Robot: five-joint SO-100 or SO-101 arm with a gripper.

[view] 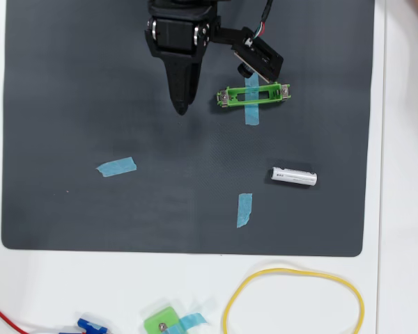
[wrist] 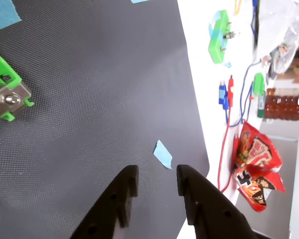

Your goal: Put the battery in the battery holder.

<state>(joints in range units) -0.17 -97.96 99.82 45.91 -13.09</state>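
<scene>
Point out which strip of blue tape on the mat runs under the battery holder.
It is the upright strip near the mat's top in the overhead view, crossing beneath the green battery holder. The other two, at left and lower centre, lie alone on the mat.

A matt, finely textured dark mat point(view: 90, 83) is seen — glossy green plastic with metal contacts forms the battery holder point(view: 253, 96); the battery point(view: 293, 177) looks smooth.
</scene>
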